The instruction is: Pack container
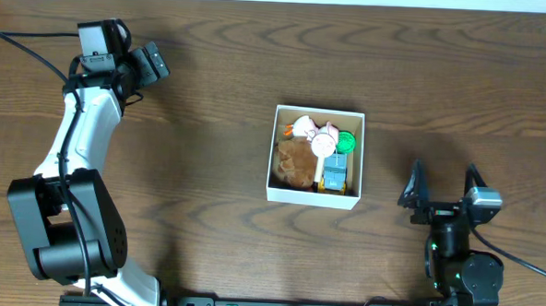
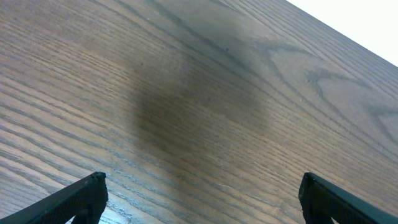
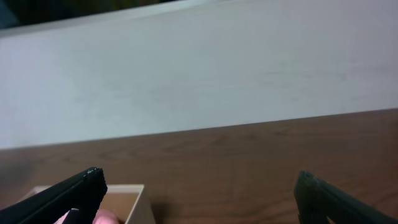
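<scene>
The container [image 1: 313, 197], a square white box with a brown inside, sits at the table's middle. In it lie a brown plush toy [image 1: 296, 163], a pink and white toy [image 1: 315, 132], a green piece [image 1: 347, 139] and a blue and yellow toy [image 1: 333, 172]. My left gripper [image 1: 155, 65] is far off at the back left, open over bare wood [image 2: 202, 186]. My right gripper [image 1: 444, 177] stands open to the right of the container, nothing between its fingers [image 3: 199, 183]. The right wrist view catches the container's corner [image 3: 134, 199] by the left finger.
Dark wood tabletop [image 1: 208, 150] all around the box. The left arm's white link [image 1: 80, 135] runs along the left side. The right arm's base [image 1: 462, 272] sits at the front right. A pale wall [image 3: 199, 74] rises behind the table's far edge.
</scene>
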Controlling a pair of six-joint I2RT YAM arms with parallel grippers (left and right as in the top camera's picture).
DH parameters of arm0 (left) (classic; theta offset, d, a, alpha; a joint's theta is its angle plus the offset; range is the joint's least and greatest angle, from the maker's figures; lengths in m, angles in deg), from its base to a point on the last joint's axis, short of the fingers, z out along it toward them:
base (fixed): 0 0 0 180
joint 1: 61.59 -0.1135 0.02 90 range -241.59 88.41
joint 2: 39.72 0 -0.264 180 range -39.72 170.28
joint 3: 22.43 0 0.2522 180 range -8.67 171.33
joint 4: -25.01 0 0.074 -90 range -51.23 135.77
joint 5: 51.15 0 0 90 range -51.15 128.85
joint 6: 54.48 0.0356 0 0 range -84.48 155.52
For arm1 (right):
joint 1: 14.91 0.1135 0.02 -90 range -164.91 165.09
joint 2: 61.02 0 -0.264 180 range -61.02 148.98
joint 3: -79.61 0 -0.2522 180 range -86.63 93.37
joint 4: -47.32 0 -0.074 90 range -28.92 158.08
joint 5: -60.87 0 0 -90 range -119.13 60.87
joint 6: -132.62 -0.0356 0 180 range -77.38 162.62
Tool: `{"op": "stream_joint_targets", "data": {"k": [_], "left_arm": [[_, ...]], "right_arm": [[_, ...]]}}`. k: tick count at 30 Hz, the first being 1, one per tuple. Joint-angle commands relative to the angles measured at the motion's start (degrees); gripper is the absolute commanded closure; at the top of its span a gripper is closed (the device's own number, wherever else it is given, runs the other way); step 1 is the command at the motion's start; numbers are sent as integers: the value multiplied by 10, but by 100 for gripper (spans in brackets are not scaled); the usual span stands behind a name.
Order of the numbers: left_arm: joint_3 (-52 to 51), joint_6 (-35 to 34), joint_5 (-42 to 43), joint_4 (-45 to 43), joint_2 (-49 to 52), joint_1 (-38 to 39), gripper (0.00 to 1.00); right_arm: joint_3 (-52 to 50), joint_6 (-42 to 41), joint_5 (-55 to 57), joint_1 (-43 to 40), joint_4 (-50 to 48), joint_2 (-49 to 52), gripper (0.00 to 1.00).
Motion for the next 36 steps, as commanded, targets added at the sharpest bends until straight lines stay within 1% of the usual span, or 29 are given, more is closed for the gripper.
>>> {"op": "stream_joint_targets", "data": {"k": [1, 10, 14, 21, 36], "left_arm": [[5, 5, -7, 0, 2, -2, 2], [5, 5, -7, 0, 2, -2, 2], [5, 5, -7, 0, 2, -2, 2], [5, 5, -7, 0, 2, -2, 2], [5, 5, -7, 0, 2, -2, 2]], "right_arm": [[-12, 31, -38, -9, 5, -12, 1], [-15, 31, -38, -10, 67, -62, 1], [-15, 31, -40, -9, 108, -83, 1], [-20, 31, -40, -9, 164, -90, 1], [-26, 37, -36, -9, 172, -90, 1]]}}
